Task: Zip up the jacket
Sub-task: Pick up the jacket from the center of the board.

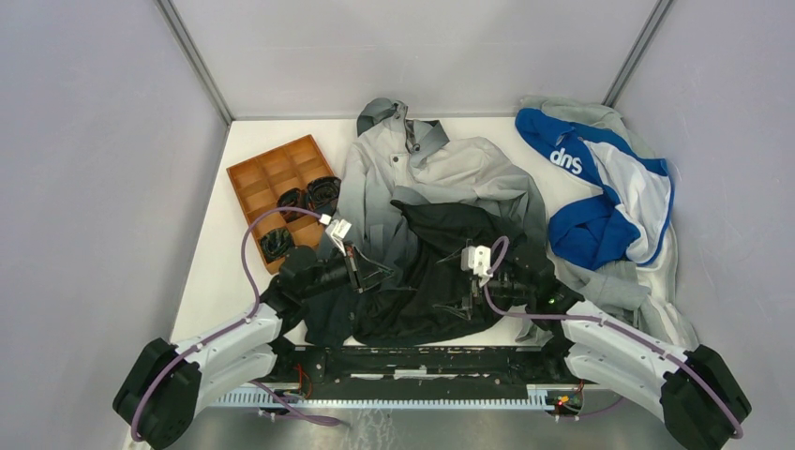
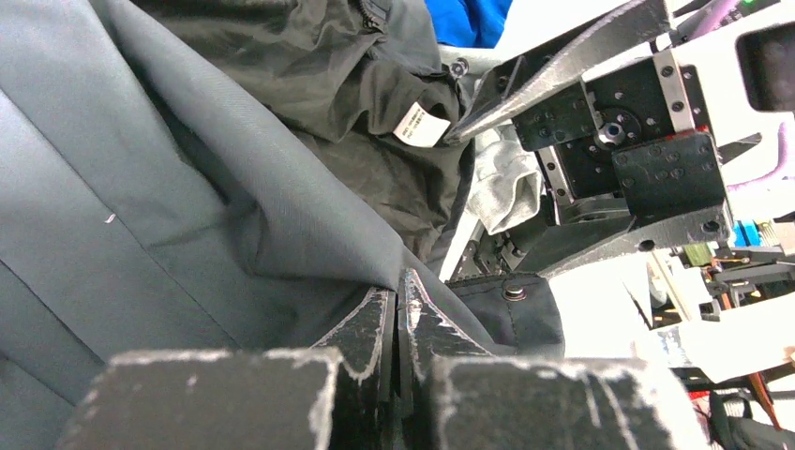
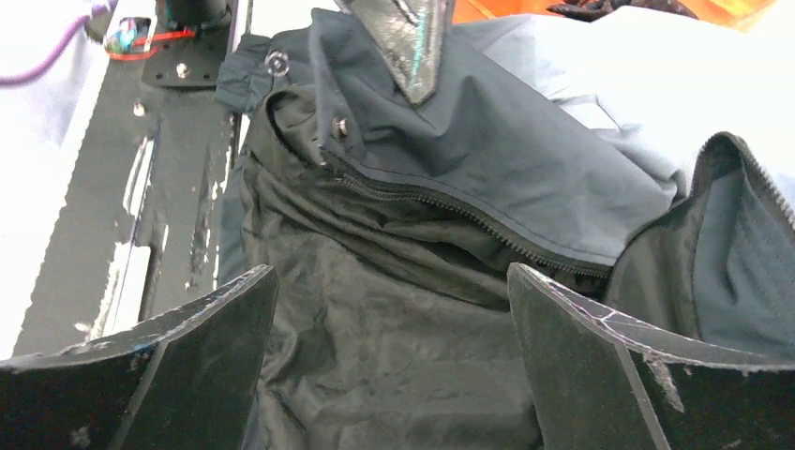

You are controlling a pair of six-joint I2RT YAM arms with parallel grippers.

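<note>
Two arms are down on the jacket [image 1: 450, 173], which sprawls across the middle of the table [image 1: 217, 272], pale hood at the far side, dark hem nearest the bases; the left gripper [image 2: 397, 291] is clamped tight, a fold of dark hem fabric pinched at its tips; the right gripper [image 3: 389, 281] gapes fully wide over the black lining, gripping nothing; the zipper [image 3: 450, 216] lies unfastened just ahead of it; a blue-and-white garment [image 1: 609, 187] sits to the right.
</note>
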